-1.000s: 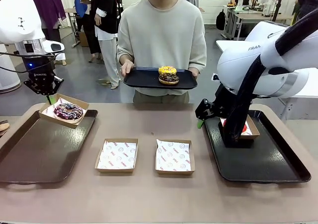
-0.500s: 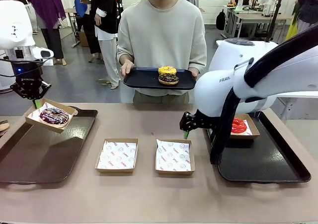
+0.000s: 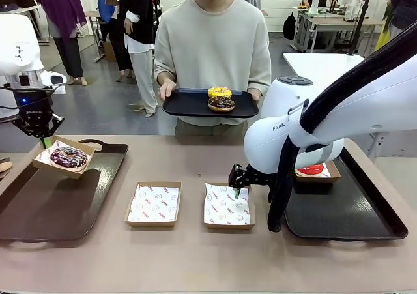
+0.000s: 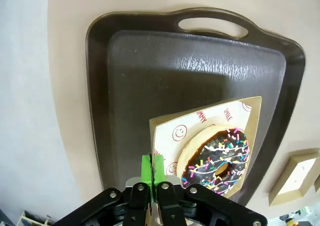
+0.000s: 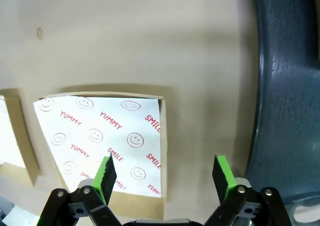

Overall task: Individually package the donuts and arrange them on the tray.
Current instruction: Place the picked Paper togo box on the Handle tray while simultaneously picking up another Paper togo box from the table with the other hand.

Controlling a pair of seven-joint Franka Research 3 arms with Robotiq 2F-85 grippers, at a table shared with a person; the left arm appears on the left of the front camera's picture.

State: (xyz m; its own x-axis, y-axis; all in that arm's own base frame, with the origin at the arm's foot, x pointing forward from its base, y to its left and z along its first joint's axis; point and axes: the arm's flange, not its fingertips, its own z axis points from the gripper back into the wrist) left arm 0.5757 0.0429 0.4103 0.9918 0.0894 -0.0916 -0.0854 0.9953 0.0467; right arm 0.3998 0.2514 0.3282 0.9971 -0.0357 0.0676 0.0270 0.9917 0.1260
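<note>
A cardboard box with the dark purple sprinkled donut hangs tilted over the left tray. My left gripper is shut on that box's rim. My right gripper hovers open over the far right edge of the right empty box. Behind my right arm, the red donut lies boxed on the right tray. The person holds a tray with the yellow donut stacked on the chocolate donut.
A second empty paper-lined box sits at the table's middle, left of the other. My right arm's white body crosses in front of the right tray. People stand in the background beyond the table.
My left gripper has carried the boxed purple donut left and down over the left tray. My right arm has swung left, away from the red donut's box, to the right empty box.
</note>
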